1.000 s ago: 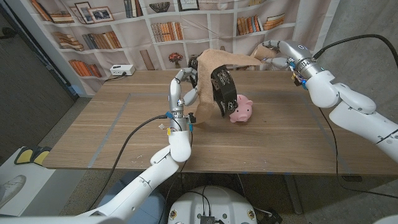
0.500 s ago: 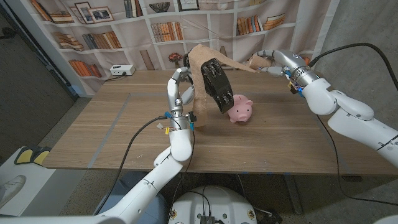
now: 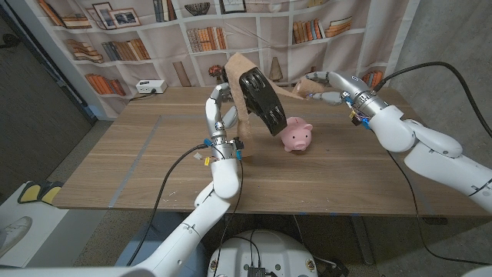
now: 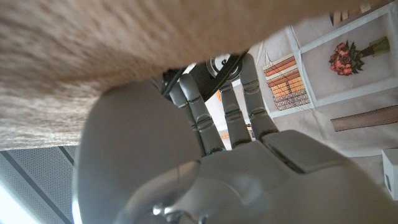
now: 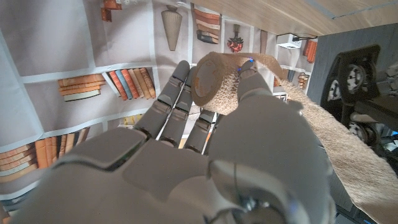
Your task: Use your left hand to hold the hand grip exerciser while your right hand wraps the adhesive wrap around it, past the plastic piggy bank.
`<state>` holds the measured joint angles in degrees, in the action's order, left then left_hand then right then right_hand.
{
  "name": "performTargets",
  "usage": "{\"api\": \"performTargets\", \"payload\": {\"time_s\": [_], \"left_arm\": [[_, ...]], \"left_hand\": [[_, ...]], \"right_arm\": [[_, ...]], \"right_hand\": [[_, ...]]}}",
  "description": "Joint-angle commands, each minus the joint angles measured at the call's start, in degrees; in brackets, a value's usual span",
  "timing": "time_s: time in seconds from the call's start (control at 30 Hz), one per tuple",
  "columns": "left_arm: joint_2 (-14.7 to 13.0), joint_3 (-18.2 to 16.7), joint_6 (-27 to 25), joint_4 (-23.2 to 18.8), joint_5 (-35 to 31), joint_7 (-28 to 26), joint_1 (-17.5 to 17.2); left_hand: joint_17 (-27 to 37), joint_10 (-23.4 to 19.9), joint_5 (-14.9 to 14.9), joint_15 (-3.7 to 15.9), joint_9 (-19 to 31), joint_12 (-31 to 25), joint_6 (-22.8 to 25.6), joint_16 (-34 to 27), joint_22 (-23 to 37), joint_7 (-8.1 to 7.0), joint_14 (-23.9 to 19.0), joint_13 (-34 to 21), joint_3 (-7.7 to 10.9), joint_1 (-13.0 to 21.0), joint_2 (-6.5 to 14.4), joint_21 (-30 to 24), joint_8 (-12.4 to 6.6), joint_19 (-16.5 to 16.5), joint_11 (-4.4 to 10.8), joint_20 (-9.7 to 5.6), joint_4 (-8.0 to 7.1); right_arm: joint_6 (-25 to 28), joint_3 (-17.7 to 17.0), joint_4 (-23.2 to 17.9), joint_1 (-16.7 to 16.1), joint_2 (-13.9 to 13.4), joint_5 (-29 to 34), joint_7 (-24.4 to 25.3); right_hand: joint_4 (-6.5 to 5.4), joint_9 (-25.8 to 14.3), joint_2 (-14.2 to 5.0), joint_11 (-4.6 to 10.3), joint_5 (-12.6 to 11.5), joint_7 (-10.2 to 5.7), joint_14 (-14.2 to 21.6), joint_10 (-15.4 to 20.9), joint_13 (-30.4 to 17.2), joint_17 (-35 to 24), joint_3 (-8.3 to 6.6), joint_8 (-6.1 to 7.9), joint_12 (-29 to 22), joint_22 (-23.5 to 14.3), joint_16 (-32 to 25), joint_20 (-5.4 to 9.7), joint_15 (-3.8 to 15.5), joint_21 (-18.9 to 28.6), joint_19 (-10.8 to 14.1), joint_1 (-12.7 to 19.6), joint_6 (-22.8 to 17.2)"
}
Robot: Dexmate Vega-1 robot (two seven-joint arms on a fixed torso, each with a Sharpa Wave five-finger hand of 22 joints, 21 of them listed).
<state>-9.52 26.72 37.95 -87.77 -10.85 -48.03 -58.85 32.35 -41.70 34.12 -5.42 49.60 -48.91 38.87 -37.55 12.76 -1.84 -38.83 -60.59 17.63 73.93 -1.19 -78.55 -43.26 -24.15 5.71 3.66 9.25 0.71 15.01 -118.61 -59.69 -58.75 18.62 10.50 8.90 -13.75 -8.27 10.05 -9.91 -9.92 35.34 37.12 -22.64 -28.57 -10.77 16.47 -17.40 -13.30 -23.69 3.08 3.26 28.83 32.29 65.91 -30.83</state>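
Observation:
My left hand (image 3: 221,114) holds the black hand grip exerciser (image 3: 259,101) up above the table, tilted. Tan adhesive wrap (image 3: 244,85) is draped over the exerciser and hangs down beside the hand; a band of it (image 3: 290,91) stretches across to my right hand (image 3: 327,86), which holds the roll (image 5: 214,87) between thumb and fingers. The pink plastic piggy bank (image 3: 296,136) stands on the table just below the exerciser's lower end. In the left wrist view the wrap (image 4: 124,56) lies over my left hand's fingers (image 4: 230,112).
The wooden table (image 3: 138,169) runs wide to the left and front. A small white box (image 3: 150,86) sits at the back left edge. A bookshelf backdrop (image 3: 115,38) hangs behind the table. Cables trail from both arms.
My right hand has moved left and lower with the roll, toward the exerciser, shortening the stretched band. The exerciser has tilted further and risen slightly in my left hand.

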Motion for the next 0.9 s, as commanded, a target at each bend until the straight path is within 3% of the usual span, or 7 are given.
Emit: {"api": "performTargets", "payload": {"time_s": [0.03,0.37,0.9], "left_arm": [[3.7,-0.2,0.3,-0.2,8.0,4.6,-1.3],[5.6,-1.0,0.3,-0.2,9.5,5.7,-1.7],[7.9,-1.8,2.8,0.9,10.2,6.6,-1.4]], "left_hand": [[17.9,0.3,1.5,15.98,-0.1,0.3,-0.3,-8.9,0.1,-0.24,-16.6,0.1,1.67,4.5,5.0,0.0,-0.18,-4.1,0.07,-6.97,-0.04],[17.8,1.0,1.1,16.05,-0.4,0.4,-0.7,-8.4,-0.2,-0.35,-15.9,0.2,1.47,4.7,5.3,0.1,-0.04,-3.6,0.17,-7.02,-0.03],[18.5,2.4,0.1,16.02,-0.3,0.3,-2.1,-7.5,-0.8,-0.37,-14.7,0.4,1.18,4.9,6.0,0.3,0.13,-2.6,0.14,-7.08,-0.13]], "right_arm": [[-4.0,-0.5,-2.7,-3.8,0.5,-2.5,-1.4],[-4.6,-2.9,-4.0,-7.7,1.0,-3.6,-0.9],[-5.3,-3.8,-5.8,-11.4,3.2,-5.5,-1.1]], "right_hand": [[-2.15,0.0,-1.24,1.52,-0.4,0.06,0.6,2.2,-1.6,-0.2,-1.96,0.4,-0.3,-0.1,0.2,3.93,10.17,0.4,-0.4,-1.5,-0.7],[-2.11,0.0,-1.18,1.5,-0.4,0.12,0.7,2.4,-1.6,-0.2,-1.99,0.38,-0.3,0.0,0.3,3.87,10.22,0.6,-0.4,-1.5,-0.8],[-2.21,-0.1,-1.11,1.46,-0.4,0.26,0.6,2.4,-1.7,-0.2,-1.97,0.35,-0.1,0.0,0.6,3.73,10.13,0.9,-0.6,-1.9,-0.9]]}}
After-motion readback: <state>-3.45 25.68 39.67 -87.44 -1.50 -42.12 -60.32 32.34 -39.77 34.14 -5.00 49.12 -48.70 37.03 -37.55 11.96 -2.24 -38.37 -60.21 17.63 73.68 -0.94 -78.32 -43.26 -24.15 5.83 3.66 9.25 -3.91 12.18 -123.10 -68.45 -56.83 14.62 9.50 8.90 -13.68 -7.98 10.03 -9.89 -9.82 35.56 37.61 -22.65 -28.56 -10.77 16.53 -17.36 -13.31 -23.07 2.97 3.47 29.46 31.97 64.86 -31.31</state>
